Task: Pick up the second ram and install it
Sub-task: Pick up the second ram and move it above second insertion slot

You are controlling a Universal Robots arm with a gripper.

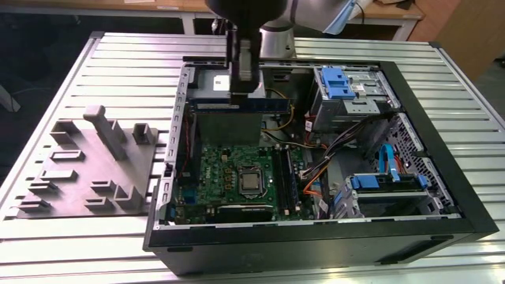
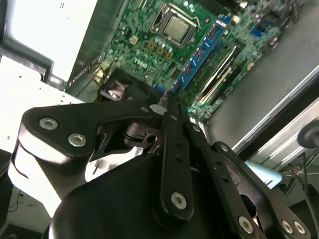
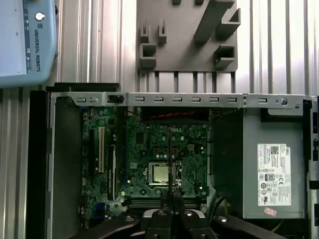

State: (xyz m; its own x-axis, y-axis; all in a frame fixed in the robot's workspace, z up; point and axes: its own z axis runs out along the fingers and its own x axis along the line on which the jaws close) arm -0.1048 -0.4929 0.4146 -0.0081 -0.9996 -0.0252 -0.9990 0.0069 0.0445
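The black end effector (image 1: 243, 93) is clenching the thin, dark blue-green second ram (image 1: 272, 106) by its upper edge. It is holding it level inside the open black computer case (image 1: 316, 245), above the green motherboard (image 1: 221, 171) and beside the case's grey power supply (image 1: 207, 83).

Slatted metal table (image 1: 134, 59), open computer case (image 1: 316, 248), grey fixture (image 1: 87, 171) (upright pegs) alongside

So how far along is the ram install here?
Done: the claw is shut on the ram, gripped mid-length at the power supply's edge. In hand: the ram is crosswise to the slots, not over them. Left: seating it in a slot. In the second wrist view a blue stick already seems to stand in the slot nearest the CPU.
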